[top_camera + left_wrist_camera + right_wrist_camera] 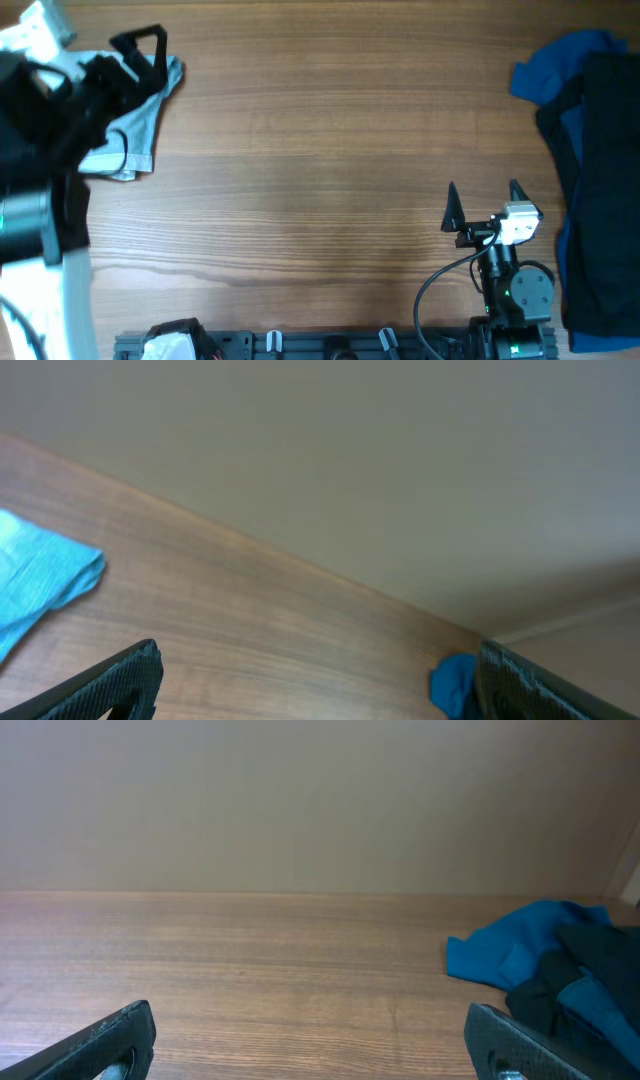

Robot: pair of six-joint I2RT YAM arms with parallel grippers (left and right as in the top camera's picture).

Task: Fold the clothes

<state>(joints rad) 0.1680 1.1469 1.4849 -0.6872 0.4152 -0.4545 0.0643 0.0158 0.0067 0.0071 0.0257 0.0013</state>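
The light blue denim shorts lie flat at the table's far left, partly hidden under my left arm. A corner of them shows in the left wrist view. My left gripper hovers over the shorts' far edge. In its wrist view the left gripper is open wide with nothing between the fingers. My right gripper is open and empty over bare wood at the front right. It also shows in its wrist view, far from the shorts.
A heap of royal-blue and black garments lies along the table's right edge. It shows in the right wrist view and, small, in the left wrist view. The arm bases and cables sit at the front edge.
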